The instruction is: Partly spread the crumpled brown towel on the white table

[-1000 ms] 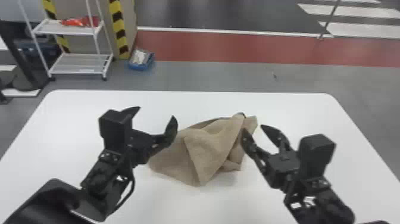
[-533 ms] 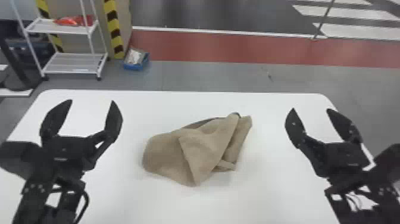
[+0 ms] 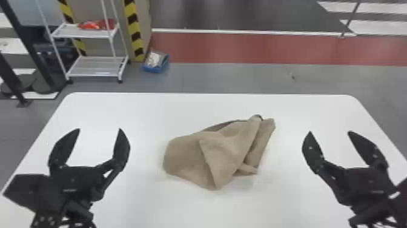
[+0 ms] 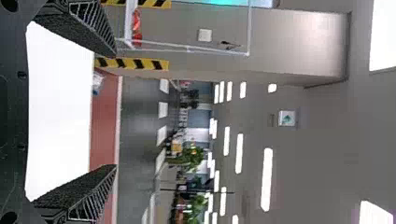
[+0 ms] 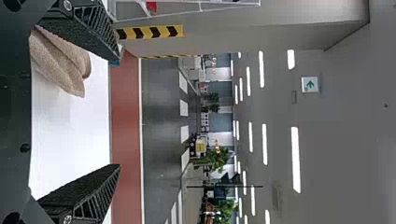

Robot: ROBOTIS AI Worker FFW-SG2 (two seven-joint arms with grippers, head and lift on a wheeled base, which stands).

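Observation:
The brown towel (image 3: 224,148) lies bunched with overlapping folds near the middle of the white table (image 3: 145,206). To its left, my left gripper (image 3: 100,130) stands apart from it with fingers spread and nothing between them. My right gripper (image 3: 330,133), likewise open, is to the right of the towel without touching it. In the left wrist view, the left gripper (image 4: 116,109) frames the bare tabletop. Part of the towel (image 5: 60,65) appears in the right wrist view beside one finger of the right gripper (image 5: 119,114).
Beyond the table's far edge stand a white wheeled rack (image 3: 94,66) with red items on it and a blue container (image 3: 156,63) on the floor. Yellow-black striped tape (image 3: 133,27) marks the panel beside the rack.
Both grippers have moved outward, away from the towel, to the left and right sides of the table, and the right gripper's fingers have spread wider. The towel's shape looks about the same.

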